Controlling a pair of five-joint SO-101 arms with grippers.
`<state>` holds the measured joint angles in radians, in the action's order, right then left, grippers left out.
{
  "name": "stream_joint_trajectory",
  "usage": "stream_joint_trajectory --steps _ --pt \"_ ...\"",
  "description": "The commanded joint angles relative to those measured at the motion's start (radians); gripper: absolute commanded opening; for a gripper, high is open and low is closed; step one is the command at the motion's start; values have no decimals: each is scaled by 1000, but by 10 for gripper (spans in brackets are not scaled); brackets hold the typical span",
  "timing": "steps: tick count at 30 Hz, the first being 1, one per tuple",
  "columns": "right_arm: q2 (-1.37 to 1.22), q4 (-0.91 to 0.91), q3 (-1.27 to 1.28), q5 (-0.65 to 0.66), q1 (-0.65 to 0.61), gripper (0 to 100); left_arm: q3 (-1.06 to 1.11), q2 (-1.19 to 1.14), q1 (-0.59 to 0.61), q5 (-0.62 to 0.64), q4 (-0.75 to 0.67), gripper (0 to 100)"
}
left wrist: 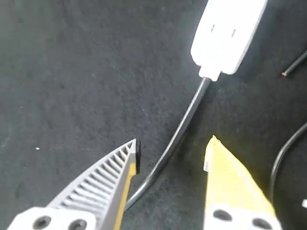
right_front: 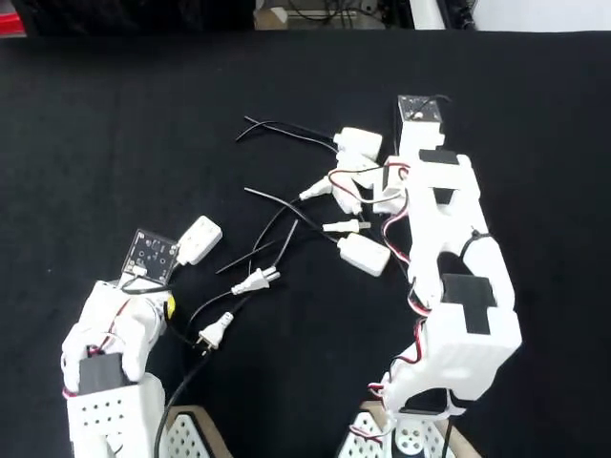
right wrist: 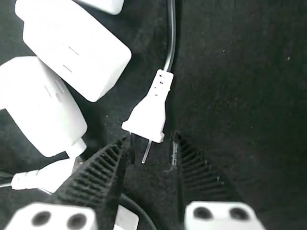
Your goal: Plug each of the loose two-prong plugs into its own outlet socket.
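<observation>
Right gripper hangs low over a white two-prong plug near the middle of the table, fingers apart, prongs poking in between the tips. Close here and it likely pinches bare prongs, not the body, and the plug could swivel into the outlet sockets crowded beside it. Left gripper, toward the near left corner, has its fingers spread astride the black cable, just short of the white socket. The danger there is grabbing cord.
</observation>
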<state>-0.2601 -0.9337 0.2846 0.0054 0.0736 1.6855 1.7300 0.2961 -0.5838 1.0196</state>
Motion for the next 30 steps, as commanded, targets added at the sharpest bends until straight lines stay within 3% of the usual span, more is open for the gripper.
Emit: stream_joint_trajectory --steps 1,18,30 --pt "5 20 -53 -9 21 123 15 92 4 8 75 235" --pt "-94 12 -168 -129 12 121 15 87 4 8 78 235" --pt "-306 -187 -433 -123 17 119 15 87 4 8 78 235"
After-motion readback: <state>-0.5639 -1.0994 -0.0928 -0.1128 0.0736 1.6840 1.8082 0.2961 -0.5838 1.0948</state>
